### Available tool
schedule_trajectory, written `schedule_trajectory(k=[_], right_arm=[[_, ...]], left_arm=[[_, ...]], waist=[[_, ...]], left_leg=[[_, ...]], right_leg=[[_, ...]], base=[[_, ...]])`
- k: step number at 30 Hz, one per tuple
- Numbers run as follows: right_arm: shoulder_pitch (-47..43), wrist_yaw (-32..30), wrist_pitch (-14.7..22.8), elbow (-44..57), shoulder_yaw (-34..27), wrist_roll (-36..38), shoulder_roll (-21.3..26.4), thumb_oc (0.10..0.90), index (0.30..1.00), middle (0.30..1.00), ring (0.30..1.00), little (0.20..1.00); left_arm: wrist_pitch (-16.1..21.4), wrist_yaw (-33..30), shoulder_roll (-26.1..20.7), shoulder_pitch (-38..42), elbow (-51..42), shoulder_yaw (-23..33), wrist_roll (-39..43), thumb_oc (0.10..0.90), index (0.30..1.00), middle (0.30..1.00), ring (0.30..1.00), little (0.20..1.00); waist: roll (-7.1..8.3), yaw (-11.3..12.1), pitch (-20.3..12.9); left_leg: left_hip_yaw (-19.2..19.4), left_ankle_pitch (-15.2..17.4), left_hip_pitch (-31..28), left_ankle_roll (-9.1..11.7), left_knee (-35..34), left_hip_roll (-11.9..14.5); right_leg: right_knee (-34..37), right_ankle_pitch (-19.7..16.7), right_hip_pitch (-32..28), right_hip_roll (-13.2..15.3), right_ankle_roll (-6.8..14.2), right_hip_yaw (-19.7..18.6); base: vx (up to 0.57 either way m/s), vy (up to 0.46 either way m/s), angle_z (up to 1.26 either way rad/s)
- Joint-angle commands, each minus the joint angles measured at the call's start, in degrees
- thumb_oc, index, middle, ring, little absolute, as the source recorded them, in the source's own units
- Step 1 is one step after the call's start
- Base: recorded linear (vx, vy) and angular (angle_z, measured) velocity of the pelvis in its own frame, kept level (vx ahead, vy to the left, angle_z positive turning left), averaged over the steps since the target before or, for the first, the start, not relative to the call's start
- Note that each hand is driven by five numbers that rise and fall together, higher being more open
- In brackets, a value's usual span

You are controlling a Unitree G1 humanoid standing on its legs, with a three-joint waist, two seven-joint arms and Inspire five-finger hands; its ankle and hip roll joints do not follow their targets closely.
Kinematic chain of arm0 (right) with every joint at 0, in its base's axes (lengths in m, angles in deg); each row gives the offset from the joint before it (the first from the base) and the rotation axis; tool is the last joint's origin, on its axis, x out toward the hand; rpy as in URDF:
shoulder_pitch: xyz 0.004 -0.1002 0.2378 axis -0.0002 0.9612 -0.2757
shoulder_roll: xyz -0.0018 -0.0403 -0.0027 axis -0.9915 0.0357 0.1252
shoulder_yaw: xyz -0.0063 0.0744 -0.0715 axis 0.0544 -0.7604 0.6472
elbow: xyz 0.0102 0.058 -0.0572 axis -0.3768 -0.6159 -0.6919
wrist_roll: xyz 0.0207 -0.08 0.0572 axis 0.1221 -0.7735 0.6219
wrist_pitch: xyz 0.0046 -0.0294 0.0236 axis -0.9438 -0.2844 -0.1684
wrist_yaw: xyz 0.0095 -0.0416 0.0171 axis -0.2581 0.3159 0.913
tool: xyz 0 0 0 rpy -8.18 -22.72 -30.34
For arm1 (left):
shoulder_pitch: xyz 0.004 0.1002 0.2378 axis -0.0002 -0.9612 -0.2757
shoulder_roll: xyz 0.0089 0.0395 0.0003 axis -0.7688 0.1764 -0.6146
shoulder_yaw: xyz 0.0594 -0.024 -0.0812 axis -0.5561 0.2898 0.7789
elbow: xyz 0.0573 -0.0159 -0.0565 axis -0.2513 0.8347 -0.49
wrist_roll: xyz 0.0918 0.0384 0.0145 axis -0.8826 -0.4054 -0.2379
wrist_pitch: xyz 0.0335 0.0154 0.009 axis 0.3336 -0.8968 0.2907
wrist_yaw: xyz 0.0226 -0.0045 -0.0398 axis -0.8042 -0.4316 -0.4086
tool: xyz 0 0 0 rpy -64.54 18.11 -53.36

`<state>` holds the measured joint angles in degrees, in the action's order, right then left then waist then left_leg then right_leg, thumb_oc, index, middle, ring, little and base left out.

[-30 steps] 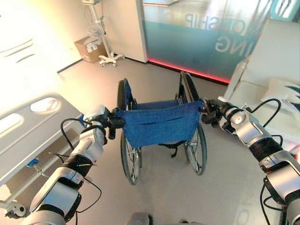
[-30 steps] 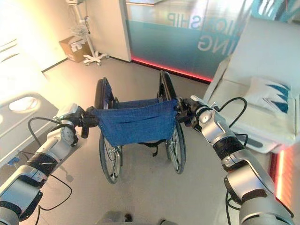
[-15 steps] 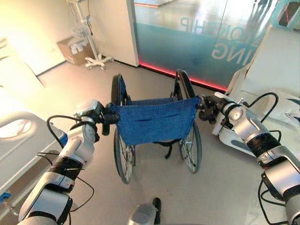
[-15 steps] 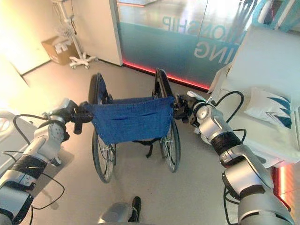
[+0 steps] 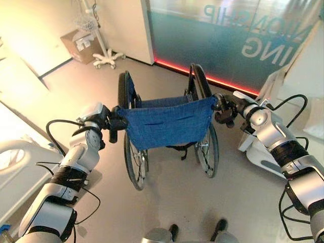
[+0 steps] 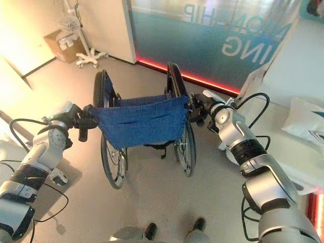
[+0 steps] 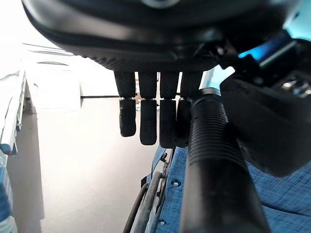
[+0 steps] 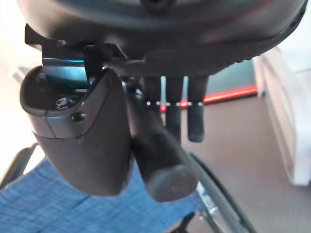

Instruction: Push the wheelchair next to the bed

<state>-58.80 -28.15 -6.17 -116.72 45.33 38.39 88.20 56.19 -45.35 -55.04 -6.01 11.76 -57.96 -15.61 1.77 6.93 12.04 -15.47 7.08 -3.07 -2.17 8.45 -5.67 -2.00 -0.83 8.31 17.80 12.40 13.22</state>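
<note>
We stand behind the wheelchair (image 5: pixel 167 126), mid-floor between the bed (image 5: pixel 20 167) on our left and white furniture on the right. Our left hand (image 5: pixel 104 121) and right hand (image 5: pixel 225 109) each curl round a push handle, so we can steer it evenly.

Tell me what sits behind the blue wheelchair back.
Past the blue back show the two big wheels, grey floor and a glass wall with a red strip. The cloth hides most of the seat. Each robot hand holds a push handle.
</note>
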Motion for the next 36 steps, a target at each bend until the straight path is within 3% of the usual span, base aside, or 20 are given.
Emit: schedule_trajectory(k=[1,4,7,12,15,18,19,21,22,24,25,26,27,28,29,30,32,33,35,36], right_arm=[[-6.08,4.36,2.80,3.05,7.38,-8.40,10.22,0.400,0.300,0.300,0.300,0.300],[-7.19,7.30,3.20,4.81,7.99,-7.23,11.09,0.400,0.300,0.300,0.300,0.300],[-7.11,8.13,5.35,5.39,8.72,-8.47,11.91,0.400,0.300,0.300,0.300,0.300],[-6.84,9.21,8.00,6.36,9.65,-12.63,13.25,0.400,0.300,0.300,0.300,0.300],[-6.72,10.14,8.39,6.74,11.13,-12.99,15.19,0.400,0.300,0.300,0.300,0.300],[-5.80,9.67,8.91,6.46,11.47,-13.83,15.35,0.400,0.300,0.300,0.300,0.300],[-4.35,8.87,9.26,6.16,11.13,-15.25,14.47,0.400,0.300,0.300,0.300,0.300],[-3.93,8.29,9.55,5.64,10.84,-16.69,13.44,0.400,0.300,0.300,0.300,0.300],[-3.75,7.55,8.81,5.05,10.41,-19.08,11.60,0.400,0.300,0.300,0.300,0.300],[-4.02,7.45,8.64,4.77,10.30,-20.32,10.75,0.400,0.300,0.300,0.300,0.300],[-4.97,6.82,9.48,3.66,10.72,-21.29,9.55,0.400,0.300,0.300,0.300,0.300],[-5.22,6.73,9.82,3.48,10.86,-21.51,9.41,0.400,0.300,0.300,0.300,0.300],[-6.32,6.58,10.50,2.82,11.21,-22.03,8.85,0.400,0.300,0.300,0.300,0.300],[-7.15,6.46,11.23,2.32,11.64,-22.17,8.61,0.400,0.300,0.300,0.300,0.300],[-7.29,5.79,12.51,1.26,11.86,-21.96,7.43,0.400,0.300,0.300,0.300,0.300],[-7.19,5.71,12.37,1.13,11.93,-22.02,6.87,0.400,0.300,0.300,0.300,0.300],[-5.22,5.41,12.86,0.66,12.38,-21.49,5.05,0.400,0.300,0.300,0.300,0.300],[-4.37,5.42,13.21,0.92,11.97,-21.76,4.87,0.400,0.300,0.300,0.300,0.300],[-1.38,5.05,14.16,2.63,10.73,-22.09,4.89,0.400,0.300,0.300,0.300,0.300],[-0.63,5.08,13.92,3.53,10.50,-22.06,5.03,0.400,0.300,0.300,0.300,0.300]], left_arm=[[10.21,4.80,-2.66,-13.40,-4.47,-8.76,-3.93,0.400,0.300,0.300,0.300,0.300],[9.02,4.93,-1.91,-13.70,-2.79,-9.06,-3.61,0.400,0.300,0.300,0.300,0.300],[8.13,4.75,-0.14,-11.85,-1.41,-9.92,-3.79,0.400,0.300,0.300,0.300,0.300],[7.00,4.78,1.28,-8.60,-1.35,-11.82,-3.34,0.400,0.300,0.300,0.300,0.300],[7.50,5.87,2.66,-7.39,-0.63,-13.47,-2.69,0.400,0.300,0.300,0.300,0.300],[7.37,5.85,3.90,-7.46,0.10,-14.52,-2.63,0.400,0.300,0.300,0.300,0.300],[6.90,5.65,5.07,-8.08,0.11,-14.97,-3.23,0.400,0.300,0.300,0.300,0.300],[6.19,5.66,5.63,-8.54,-0.58,-14.87,-3.68,0.400,0.300,0.300,0.300,0.300],[5.97,5.24,6.51,-8.98,-1.02,-14.74,-4.21,0.400,0.300,0.300,0.300,0.300],[5.83,5.26,6.68,-9.16,-1.42,-14.76,-4.36,0.400,0.300,0.300,0.300,0.300],[5.56,5.29,6.65,-10.46,-2.27,-14.33,-4.40,0.400,0.300,0.300,0.300,0.300],[5.54,5.32,6.61,-10.73,-2.43,-14.20,-4.45,0.400,0.300,0.300,0.300,0.300],[5.63,5.35,5.99,-11.36,-3.19,-13.62,-4.52,0.400,0.300,0.300,0.300,0.300],[5.82,5.49,5.66,-11.74,-3.77,-12.92,-4.60,0.400,0.300,0.300,0.300,0.300],[5.54,6.63,5.18,-12.33,-4.24,-11.99,-5.39,0.400,0.300,0.300,0.300,0.300],[5.43,6.93,4.80,-12.37,-4.33,-12.10,-5.37,0.400,0.300,0.300,0.300,0.300],[4.83,8.68,3.64,-13.29,-5.08,-12.08,-5.11,0.400,0.300,0.300,0.300,0.300],[4.60,8.96,3.49,-13.80,-5.48,-12.03,-5.28,0.400,0.300,0.300,0.300,0.300],[4.04,9.09,3.09,-14.81,-6.64,-12.19,-5.76,0.400,0.300,0.300,0.300,0.300],[4.15,9.20,2.70,-14.85,-6.97,-12.27,-5.98,0.400,0.300,0.300,0.300,0.300]], waist=[[3.86,4.31,0.73],[4.38,3.17,0.89],[3.58,1.04,1.42],[2.66,-1.15,1.70],[2.55,-2.72,0.98],[2.52,-3.06,0.47],[2.04,-2.13,0.86],[1.67,-1.06,1.71],[1.22,1.10,3.24],[0.63,2.69,3.91],[-0.65,5.29,4.18],[-0.44,5.69,4.11],[-0.84,7.18,4.26],[-0.53,7.89,3.79],[-0.17,8.68,2.96],[0.25,8.94,2.61],[2.47,9.96,0.33],[2.33,10.09,-0.07],[3.23,9.76,-1.28],[3.19,9.54,-1.70]], left_leg=[[9.93,4.40,6.05,2.83,9.93,5.03],[12.77,1.31,4.79,4.62,10.30,10.05],[15.93,-3.20,3.42,5.81,9.11,14.49],[18.71,-6.28,-0.12,7.28,5.01,17.70],[22.89,-9.57,-2.56,8.98,5.92,19.68],[24.46,-9.49,-2.66,8.96,7.25,17.76],[23.48,-7.62,-1.14,7.62,5.88,13.31],[23.86,-7.14,1.13,7.16,4.26,10.52],[26.70,-9.10,7.62,7.28,2.97,8.15],[27.85,-11.46,11.71,7.14,1.60,7.66],[28.07,-15.61,16.16,6.94,-2.36,7.02],[27.49,-15.41,16.30,7.39,-3.15,6.47],[28.92,-17.78,17.59,6.66,-4.41,6.58],[29.37,-16.61,17.23,6.16,-4.11,5.65],[30.67,-13.79,16.73,3.32,-0.92,4.90],[30.68,-12.88,17.07,2.74,0.05,4.59],[29.97,-8.35,15.41,-0.47,0.76,2.45],[30.67,-9.32,14.87,-1.38,-0.21,2.38],[29.29,-9.16,12.82,-3.04,-2.18,0.39],[28.87,-9.10,12.54,-3.18,-2.36,0.43]], right_leg=[[-3.40,-7.42,-1.87,-0.84,-0.34,-3.58],[-9.29,-2.38,-1.70,-2.92,-1.85,0.41],[-11.83,0.91,-2.01,-5.01,-4.42,3.45],[-14.19,3.14,-1.28,-6.10,-6.29,7.45],[-13.16,3.74,-2.29,-7.08,-7.94,12.00],[-12.29,4.29,-3.57,-7.70,-8.89,14.51],[-11.64,4.45,-5.23,-8.83,-8.84,14.75],[-10.72,4.66,-7.29,-10.11,-8.41,13.81],[-8.64,5.78,-11.78,-12.24,-8.18,12.68],[-7.68,6.53,-13.88,-13.68,-8.47,11.95],[-7.39,7.97,-16.64,-15.91,-8.80,10.28],[-7.64,9.07,-17.41,-15.91,-8.57,9.36],[-8.09,9.78,-18.47,-16.51,-9.05,9.55],[-8.96,11.32,-19.06,-16.74,-9.19,9.26],[-11.43,11.45,-18.87,-16.23,-9.12,9.96],[-12.14,11.59,-19.06,-16.09,-9.00,9.91],[-19.78,10.60,-20.38,-14.73,-6.73,9.65],[-21.76,9.25,-20.26,-14.58,-6.03,10.11],[-28.16,2.71,-19.45,-14.83,-1.68,7.52],[-28.69,1.03,-18.68,-15.40,-1.07,6.61]], base=[[0.51,-0.394,1.62],[0.45,-0.359,1.21],[0.32,-0.263,0.35],[0.25,-0.232,0.59],[0.23,-0.207,0.51],[0.25,-0.148,0.64],[0.33,-0.139,0.46],[0.36,-0.086,0.34],[0.40,-0.077,0.05],[0.42,-0.030,-0.03],[0.53,0.008,-0.12],[0.54,0.041,-0.44],[0.42,0.047,-0.71],[0.51,0.153,-1.11],[0.45,0.130,-1.14],[0.41,0.141,-1.13],[0.52,0.170,-0.64],[0.52,0.250,-0.17],[0.34,0.189,0.12],[0.33,0.112,0.33]])
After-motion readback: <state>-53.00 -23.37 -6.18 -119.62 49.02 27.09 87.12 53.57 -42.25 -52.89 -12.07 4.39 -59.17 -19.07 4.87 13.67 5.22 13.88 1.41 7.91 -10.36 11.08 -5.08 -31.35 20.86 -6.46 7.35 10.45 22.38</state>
